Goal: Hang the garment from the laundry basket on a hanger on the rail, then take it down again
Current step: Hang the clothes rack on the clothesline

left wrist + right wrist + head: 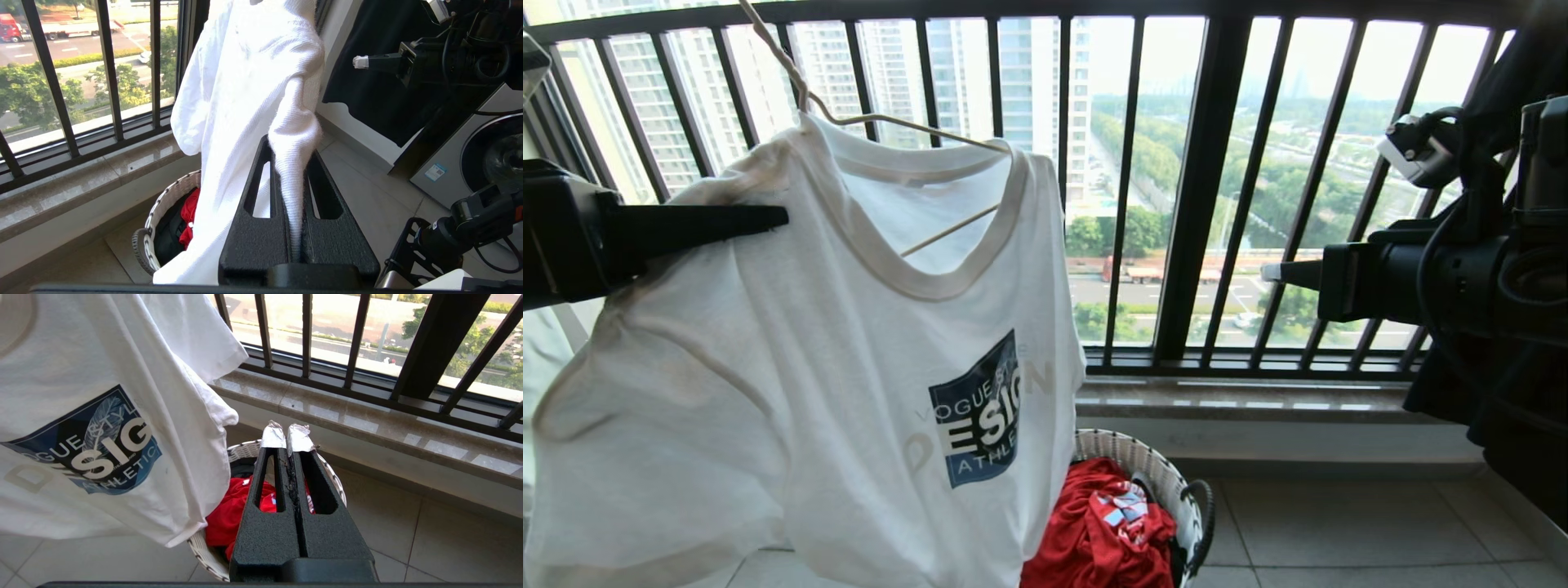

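The garment [792,376], a white T-shirt with a dark blue chest print, hangs tilted on the cream wire hanger [949,229]. The hanger's long hook runs up out of the head view, and the rail is out of view. My left gripper [768,219] reaches in from the left and is shut on a fold of the garment [245,81] at its shoulder. My right gripper [1270,272] hovers apart at the right, shut and empty, its taped fingertips [274,435] pressed together above the laundry basket [241,449]. The laundry basket [1168,482] stands on the floor below the shirt.
A red cloth [1103,523] lies in the basket. The black window guard [1201,188] and a stone sill [1241,400] run behind. A black shirt [367,94] hangs at the right, beside a washing machine [470,163].
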Robot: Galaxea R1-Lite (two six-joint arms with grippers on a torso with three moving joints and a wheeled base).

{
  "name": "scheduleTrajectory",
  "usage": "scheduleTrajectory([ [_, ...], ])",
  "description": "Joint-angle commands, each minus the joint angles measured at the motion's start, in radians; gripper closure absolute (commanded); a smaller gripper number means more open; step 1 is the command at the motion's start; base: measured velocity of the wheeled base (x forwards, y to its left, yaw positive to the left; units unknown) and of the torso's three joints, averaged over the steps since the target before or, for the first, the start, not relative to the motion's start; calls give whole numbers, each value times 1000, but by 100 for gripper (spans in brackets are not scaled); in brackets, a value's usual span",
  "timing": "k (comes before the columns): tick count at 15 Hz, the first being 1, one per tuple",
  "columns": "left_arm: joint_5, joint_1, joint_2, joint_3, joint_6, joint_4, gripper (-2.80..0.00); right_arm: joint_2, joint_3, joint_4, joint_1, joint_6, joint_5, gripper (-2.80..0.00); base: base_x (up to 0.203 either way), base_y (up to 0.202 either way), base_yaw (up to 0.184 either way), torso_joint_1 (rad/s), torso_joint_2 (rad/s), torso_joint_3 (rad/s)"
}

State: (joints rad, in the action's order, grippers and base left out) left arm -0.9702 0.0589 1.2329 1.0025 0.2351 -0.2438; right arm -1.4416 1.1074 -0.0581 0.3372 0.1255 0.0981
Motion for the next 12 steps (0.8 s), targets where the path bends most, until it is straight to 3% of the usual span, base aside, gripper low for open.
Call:
scheduleTrajectory([
  [1, -7, -4, -31, -21, 0, -2, 0, 22, 0, -2, 0, 0, 2, 0, 0, 0, 0, 0, 0, 0],
  [5, -25, -5, -39, -19, 1, -4, 0, 92, -8, 0, 0, -27, 2, 0, 0, 0, 0, 0, 0, 0],
  [7, -107, -4, -51, -40, 0, -5, 0, 99, -8, 3, 0, -30, 2, 0, 0, 0, 0, 16, -243, -221],
  [10, -146, -4, -56, -44, 1, -3, 0, 109, -8, 4, 0, -30, 2, 0, 0, 0, 0, 52, -247, -340],
  [12, -246, -4, -53, -66, 1, -3, 0, 124, -6, 6, 0, -30, 5, 0, 0, 0, 0, 98, -576, -339],
])
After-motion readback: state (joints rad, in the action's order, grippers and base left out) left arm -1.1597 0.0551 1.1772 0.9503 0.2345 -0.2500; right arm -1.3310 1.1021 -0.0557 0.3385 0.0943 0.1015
